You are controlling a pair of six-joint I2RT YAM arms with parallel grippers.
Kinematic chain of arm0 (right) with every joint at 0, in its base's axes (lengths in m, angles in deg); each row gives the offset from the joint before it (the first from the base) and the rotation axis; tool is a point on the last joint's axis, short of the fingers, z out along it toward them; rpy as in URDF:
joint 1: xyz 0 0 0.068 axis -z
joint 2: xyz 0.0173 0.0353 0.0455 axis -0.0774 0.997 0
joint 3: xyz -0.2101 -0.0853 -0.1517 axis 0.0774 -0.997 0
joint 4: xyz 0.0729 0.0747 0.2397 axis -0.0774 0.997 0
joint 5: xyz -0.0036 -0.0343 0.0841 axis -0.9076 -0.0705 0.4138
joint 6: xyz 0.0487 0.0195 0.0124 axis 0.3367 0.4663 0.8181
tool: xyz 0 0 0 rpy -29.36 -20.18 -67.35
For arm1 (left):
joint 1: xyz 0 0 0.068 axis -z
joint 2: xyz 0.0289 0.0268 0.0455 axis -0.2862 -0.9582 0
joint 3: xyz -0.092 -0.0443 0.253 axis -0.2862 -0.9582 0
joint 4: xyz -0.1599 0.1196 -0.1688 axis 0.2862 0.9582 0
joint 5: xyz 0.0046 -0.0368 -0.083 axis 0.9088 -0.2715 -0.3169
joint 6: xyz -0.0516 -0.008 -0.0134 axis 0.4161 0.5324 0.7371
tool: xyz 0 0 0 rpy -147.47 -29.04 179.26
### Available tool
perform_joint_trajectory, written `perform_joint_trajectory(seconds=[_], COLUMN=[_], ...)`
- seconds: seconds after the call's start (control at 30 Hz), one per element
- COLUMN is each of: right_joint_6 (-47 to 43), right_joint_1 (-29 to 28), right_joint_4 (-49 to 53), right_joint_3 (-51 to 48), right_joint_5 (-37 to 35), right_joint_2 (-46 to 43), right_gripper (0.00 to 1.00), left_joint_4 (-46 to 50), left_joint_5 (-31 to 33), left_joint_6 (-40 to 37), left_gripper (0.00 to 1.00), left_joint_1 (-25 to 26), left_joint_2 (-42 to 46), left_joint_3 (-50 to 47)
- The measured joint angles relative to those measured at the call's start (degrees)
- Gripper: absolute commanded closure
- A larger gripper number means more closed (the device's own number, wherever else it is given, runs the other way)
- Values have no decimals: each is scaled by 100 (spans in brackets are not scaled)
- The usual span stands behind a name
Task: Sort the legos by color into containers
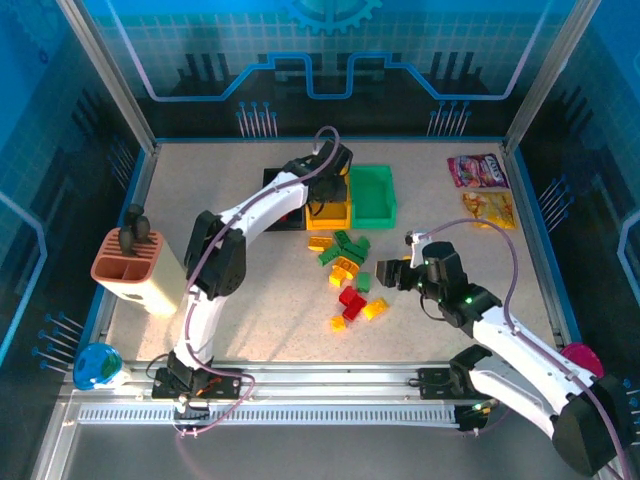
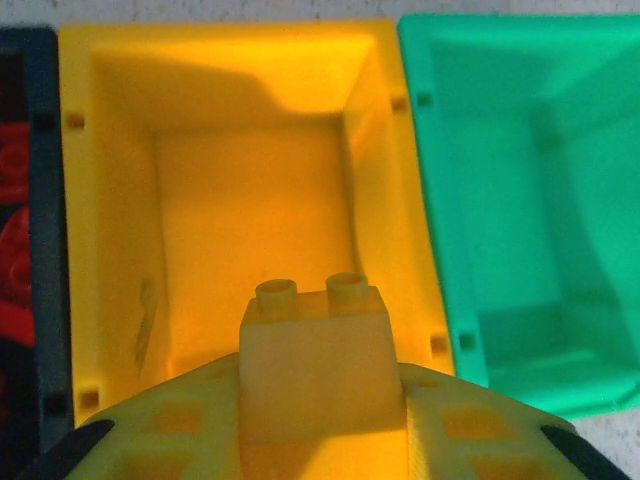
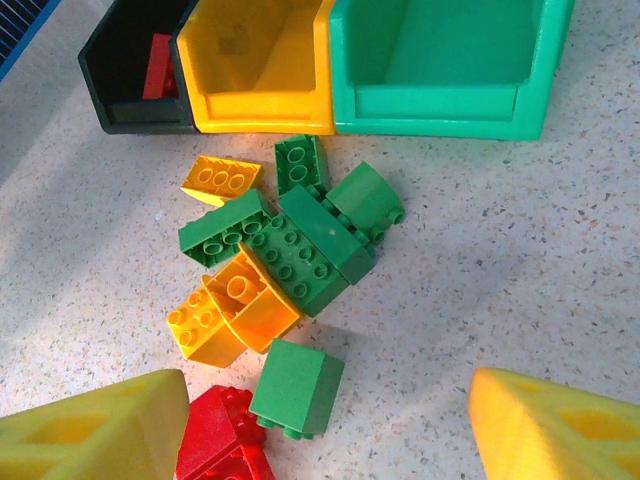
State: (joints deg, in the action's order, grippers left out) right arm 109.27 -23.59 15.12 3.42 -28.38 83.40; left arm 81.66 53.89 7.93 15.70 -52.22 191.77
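The left gripper [image 2: 320, 445] is reached out to the far side of the table and pinches a yellow two-stud brick [image 2: 315, 350] between its yellow pads [image 2: 165, 435], jaws narrow around it. The brick hangs over the near part of the yellow bin [image 2: 110, 200]; it seems to sit above the bin floor rather than on it, though the wrist view is too close to be sure. The yellow bin stands in the middle of the joined row, with the green bin [image 2: 480, 200] touching it on the right and the black bin [image 2: 45, 160] on the left, red bricks [image 2: 15, 250] lying inside the black one. The right gripper [image 3: 325, 430] hovers well above the table near the loose pile of legos [image 1: 345, 275], its fingers [image 3: 90, 430] spread wide and holding nothing. Just near of the bins the pile mixes green, yellow and red pieces: a large green plate-like brick [image 3: 305, 250] lies in the middle, a yellow brick [image 3: 222, 178] sits on its far left, a green cube-shaped brick [image 3: 297, 388] lies closest to the open jaws, and a red brick [image 3: 225, 440] lies below, beside the left finger in the wrist view. Two snack packets [image 1: 482, 188] rest at the far right, and a terracotta-and-cream holder [image 1: 135, 265] stands on the left.
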Motion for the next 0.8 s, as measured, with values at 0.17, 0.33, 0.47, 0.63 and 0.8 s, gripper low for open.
perform_joint_trajectory(seconds=[0.17,0.33,0.47,0.63,0.8], right_joint_6=[15,11,-48,-170,-433], right_joint_1=[0,-2,-13,-208,-710], right_joint_4=[111,177,184,245,376], right_joint_3=[0,2,22,149,675], right_joint_5=[39,142,197,190,24], right_joint_2=[-44,-20,133,463,1069], right_gripper=[25,25,25,27,28], left_joint_4=[232,334,136,-310,-1021], left_joint_5=[4,-66,-149,-310,-400], left_joint_6=[-129,-232,-229,-219,-157], left_gripper=[59,20,19,22,24], left_joint_1=[-105,-122,-114,-109,-109], left_joint_2=[-459,-483,-107,1145,2754], left_joint_3=[658,675,79,-1316,-2822])
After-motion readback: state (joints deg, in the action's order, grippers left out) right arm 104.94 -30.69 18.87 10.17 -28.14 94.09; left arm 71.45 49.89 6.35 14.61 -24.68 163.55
